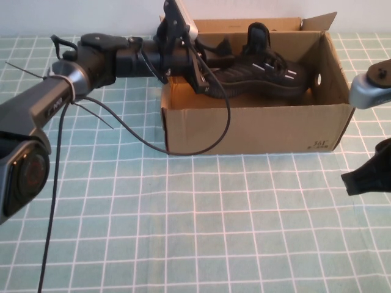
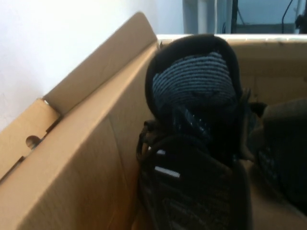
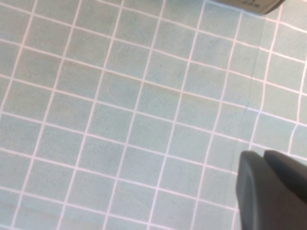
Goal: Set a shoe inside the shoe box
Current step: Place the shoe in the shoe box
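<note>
High view: shoe point(image 1: 259, 73) lies inside shoe box point(image 1: 256, 131); left gripper point(image 1: 201, 70) at its heel, jaw state unclear. Left wrist: close-up of shoe and box wall. Right gripper point(image 3: 271, 191) over checkered cloth point(image 3: 120, 120), jaws shut.

One shoe point(image 1: 259, 73) and one box point(image 1: 256, 131), both on one worktop point(image 1: 183, 232). Two arms, each with one pincer: the left pincer point(image 1: 204, 64) is at the box's left end, by the shoe's heel; the right pincer point(image 1: 365, 180) is over the worktop at the right edge, near side of the box. One hole point(image 1: 317, 79) shows in the box's right wall. One flap point(image 1: 319, 22) stands at its far right corner.
</note>
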Controlling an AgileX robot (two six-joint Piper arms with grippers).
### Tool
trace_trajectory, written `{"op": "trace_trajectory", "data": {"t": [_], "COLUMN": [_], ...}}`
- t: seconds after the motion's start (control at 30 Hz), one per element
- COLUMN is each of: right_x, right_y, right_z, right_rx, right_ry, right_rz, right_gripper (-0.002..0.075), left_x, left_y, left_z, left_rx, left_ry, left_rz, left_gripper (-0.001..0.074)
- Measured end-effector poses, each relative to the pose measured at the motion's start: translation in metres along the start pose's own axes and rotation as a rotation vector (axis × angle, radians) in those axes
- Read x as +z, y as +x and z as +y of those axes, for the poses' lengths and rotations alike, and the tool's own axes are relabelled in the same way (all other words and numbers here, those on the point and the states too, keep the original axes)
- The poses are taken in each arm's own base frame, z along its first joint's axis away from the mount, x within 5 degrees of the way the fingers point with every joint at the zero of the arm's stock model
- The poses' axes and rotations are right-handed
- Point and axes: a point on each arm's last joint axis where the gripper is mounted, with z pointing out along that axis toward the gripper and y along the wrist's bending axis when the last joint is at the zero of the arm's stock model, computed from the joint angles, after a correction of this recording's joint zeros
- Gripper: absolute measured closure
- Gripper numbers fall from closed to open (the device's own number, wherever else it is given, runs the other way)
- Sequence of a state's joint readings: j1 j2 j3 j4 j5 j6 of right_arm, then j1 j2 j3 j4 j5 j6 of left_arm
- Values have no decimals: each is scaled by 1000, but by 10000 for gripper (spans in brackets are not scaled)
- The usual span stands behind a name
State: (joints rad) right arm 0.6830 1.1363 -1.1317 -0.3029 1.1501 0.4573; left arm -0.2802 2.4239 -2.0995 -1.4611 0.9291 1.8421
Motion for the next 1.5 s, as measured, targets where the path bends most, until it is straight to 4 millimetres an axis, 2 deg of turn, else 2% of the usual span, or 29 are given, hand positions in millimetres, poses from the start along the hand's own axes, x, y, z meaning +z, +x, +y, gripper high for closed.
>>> {"op": "trace_trajectory", "data": {"t": [0.17, 0.43, 0.53, 0.63, 0.77, 0.93, 1.1, 1.33, 1.5], "right_x": [4, 11, 15, 18, 20, 21, 22, 22, 22], "right_y": [-1, -3, -3, -4, -4, -4, -5, -7, -7], "right_z": [2, 6, 8, 10, 11, 12, 12, 13, 13], "right_rx": [2, -11, -21, -25, -29, -31, -32, -47, -55], "right_ry": [-10, -12, -12, -18, -25, -25, -26, -36, -36], "right_rz": [8, 35, 47, 58, 69, 69, 67, 47, 47], "right_gripper": [734, 734, 734, 734, 734, 734, 734, 734, 734], "left_x": [5, 5, 5, 5, 5, 3, -5, 3, 6], "left_y": [11, 11, 12, 15, 18, 15, -5, -54, -63], "left_z": [2, 8, 10, 15, 18, 21, 18, -4, -13], "left_rx": [17, 16, 15, 8, -82, -323, -539, -548, -561], "left_ry": [-26, -87, -109, -162, -201, -242, -265, -356, -509], "left_rz": [17, 28, 36, 50, 45, 28, 80, 330, 480], "left_gripper": [691, 691, 669, 575, 407, 356, 363, 389, 393]}}
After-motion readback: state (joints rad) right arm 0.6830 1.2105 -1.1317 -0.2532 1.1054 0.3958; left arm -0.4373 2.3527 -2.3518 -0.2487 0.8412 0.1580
